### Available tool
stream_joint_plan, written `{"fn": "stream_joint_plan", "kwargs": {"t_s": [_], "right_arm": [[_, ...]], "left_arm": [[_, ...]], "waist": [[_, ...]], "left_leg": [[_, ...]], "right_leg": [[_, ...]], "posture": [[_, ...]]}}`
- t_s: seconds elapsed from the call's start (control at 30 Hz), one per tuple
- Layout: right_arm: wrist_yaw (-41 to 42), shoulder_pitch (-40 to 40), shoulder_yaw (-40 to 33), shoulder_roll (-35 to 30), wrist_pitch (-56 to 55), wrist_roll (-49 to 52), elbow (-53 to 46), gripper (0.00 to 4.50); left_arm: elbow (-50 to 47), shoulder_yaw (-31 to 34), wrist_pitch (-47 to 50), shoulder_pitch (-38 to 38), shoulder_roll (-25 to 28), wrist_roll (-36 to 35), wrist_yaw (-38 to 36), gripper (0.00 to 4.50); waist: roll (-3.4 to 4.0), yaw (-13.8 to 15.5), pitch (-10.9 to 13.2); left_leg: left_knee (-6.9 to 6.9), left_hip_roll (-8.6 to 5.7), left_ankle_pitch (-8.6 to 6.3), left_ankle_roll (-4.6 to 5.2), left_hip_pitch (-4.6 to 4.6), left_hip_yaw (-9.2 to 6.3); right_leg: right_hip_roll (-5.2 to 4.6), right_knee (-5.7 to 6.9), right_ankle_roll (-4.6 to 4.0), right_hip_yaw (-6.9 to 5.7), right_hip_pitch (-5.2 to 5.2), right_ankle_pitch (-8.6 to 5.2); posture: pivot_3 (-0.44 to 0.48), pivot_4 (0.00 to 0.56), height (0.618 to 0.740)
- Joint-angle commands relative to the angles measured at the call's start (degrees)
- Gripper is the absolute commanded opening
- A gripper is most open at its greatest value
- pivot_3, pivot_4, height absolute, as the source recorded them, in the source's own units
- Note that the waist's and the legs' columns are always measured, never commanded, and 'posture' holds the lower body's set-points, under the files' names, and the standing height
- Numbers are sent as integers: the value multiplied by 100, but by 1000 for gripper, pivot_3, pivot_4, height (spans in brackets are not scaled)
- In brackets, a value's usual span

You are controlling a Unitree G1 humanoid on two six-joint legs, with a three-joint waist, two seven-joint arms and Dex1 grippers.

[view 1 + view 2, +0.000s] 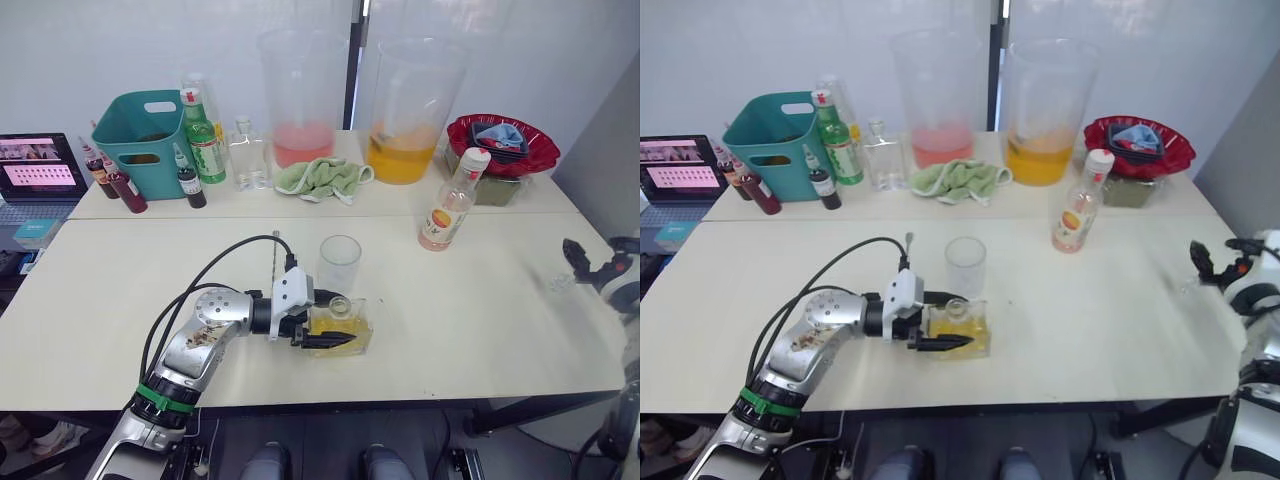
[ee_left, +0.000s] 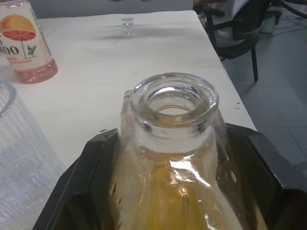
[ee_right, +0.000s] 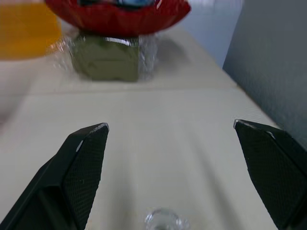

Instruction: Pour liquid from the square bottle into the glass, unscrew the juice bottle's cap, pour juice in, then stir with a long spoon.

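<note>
Left gripper (image 1: pixel 335 338) is clamped around the square bottle (image 1: pixel 345 325), which stands on the table (image 1: pixel 480 300) just in front of the glass (image 1: pixel 339 262), its neck open with no stopper in it. Right gripper (image 3: pixel 170 143) has its fingers spread wide over the table's right edge, with a small clear stopper (image 3: pixel 163 220) lying between them. The juice bottle (image 1: pixel 450 205) stands capped, well behind and to the right of the glass.

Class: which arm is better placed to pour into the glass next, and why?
Left. The left gripper already clamps the unstoppered square bottle beside the glass; the right gripper is open, far off.
</note>
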Motion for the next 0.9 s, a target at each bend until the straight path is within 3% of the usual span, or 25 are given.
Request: {"fn": "stream_joint_plan", "kwargs": {"t_s": [0.03, 0.1, 0.23, 0.47, 0.67, 0.9], "right_arm": [[959, -8, -150, -333, 638, 506, -891, 4500], [1899, 403, 90, -465, 1534, 837, -1806, 4500], [2950, 1338, 212, -591, 2786, 1590, -3689, 4500], [3218, 2207, 634, -340, 3841, 2308, -6202, 4500], [3170, 2096, 935, -169, 4151, 2479, -6817, 4500], [3337, 1790, 1331, -111, 4264, 2408, -6679, 4500]], "left_arm": [[-489, 112, -2, -19, 0, -289, 10, 2784], [-589, 162, 11, 30, -33, -416, 13, 2784], [-685, 169, 56, 68, -7, -473, 60, 2784], [-813, 189, 202, 158, 299, -415, 109, 2784], [-1194, 341, 328, 379, 677, -518, 150, 2784], [-1672, 930, 584, 777, 1231, -872, 157, 2784]], "waist": [[2, -4, 0], [3, 8, 0], [4, 45, 0], [9, 22, -1], [8, 57, 0], [8, 52, 1]], "left_leg": [[0, 1, 0, 1, 0, 0], [0, 2, -1, 1, 0, -1], [4, 3, -3, 6, -1, -6], [6, 9, -4, 7, 0, -15], [6, 4, -4, 7, -3, -14], [7, 6, -4, 7, -4, -13]], "right_leg": [[0, 1, 0, 0, 0, 0], [2, 1, 0, 0, 0, 0], [3, 2, 0, -2, 3, 0], [8, 8, 0, 0, -3, 0], [4, 7, 1, -1, -4, 0], [4, 6, 1, -3, -6, 0]], "posture": [[0, 150, 740], [0, 150, 740], [0, 150, 740], [0, 150, 740], [0, 150, 740], [0, 150, 740]]}}
